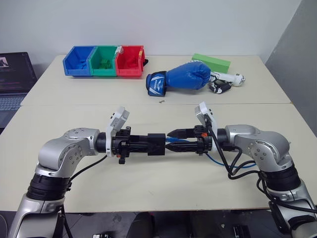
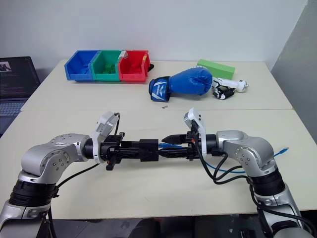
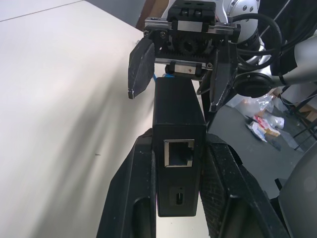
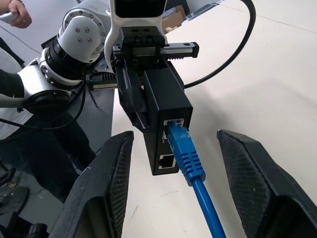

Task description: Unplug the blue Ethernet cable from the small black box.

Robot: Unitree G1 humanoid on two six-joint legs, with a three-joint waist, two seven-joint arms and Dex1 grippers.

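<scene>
Blue Ethernet cable (image 4: 190, 161) between open right pincer's (image 4: 181, 183) fingers, untouched.

This is looking like a robotics lab or test room rather than a home. Two plain cream-topped rectangular tables (image 1: 74, 106) are standing pushed together against a bare white wall (image 1: 163, 25), with a grey partition panel (image 1: 297, 54) closing off one side. Three open plastic sorting bins (image 1: 105, 61), blue, green and red, are sitting in a row at the far edge, the kind used for parts. Near them a blue padded boxing glove (image 1: 181, 78) and a flat green foam block (image 1: 211, 62) are lying as loose test props. A dark open laptop (image 1: 15, 82) is running beside the tables, its screen showing lines of text.
</scene>
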